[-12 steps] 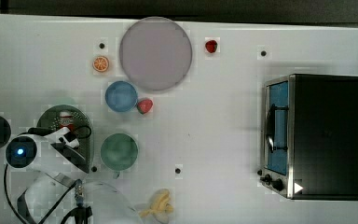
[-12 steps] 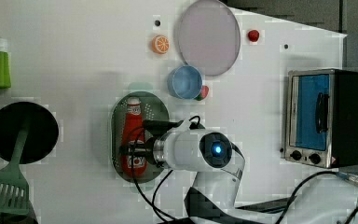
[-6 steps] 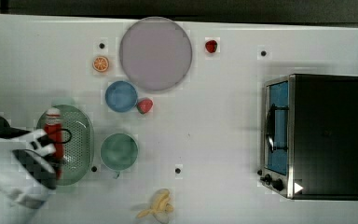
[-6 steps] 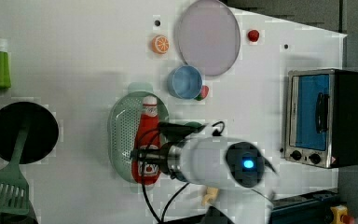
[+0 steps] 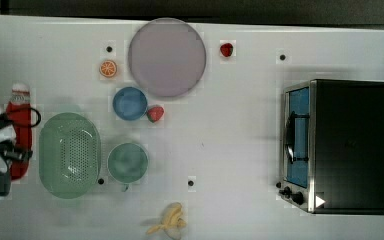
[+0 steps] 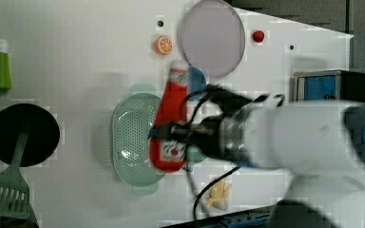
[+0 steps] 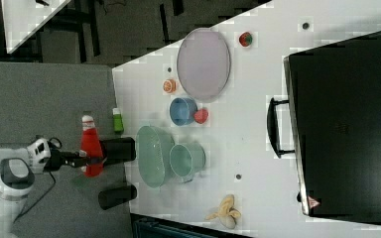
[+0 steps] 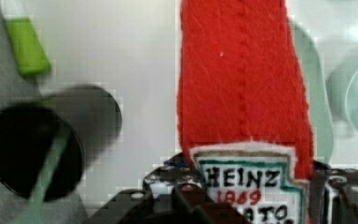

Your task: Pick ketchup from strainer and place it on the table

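White tabletop (image 5: 240, 150) dotted with small dark holes is being shown under the cameras, with a dark floor lying beyond its edge in the right view. "HEINZ" and part of "1869" are being read in the wrist view on the white-and-red label of the ketchup (image 8: 244, 93), a red bottle of felt-like fabric with a white cap. The ketchup (image 6: 171, 123) is being gripped around its label by the gripper (image 6: 173, 135), its fingers clamped on both sides. In the right view the ketchup (image 7: 91, 146) is being held in the air, clear of the strainer (image 7: 154, 156). In the top view the pale green strainer (image 5: 70, 155) is being seen just beside the ketchup (image 5: 20, 125).
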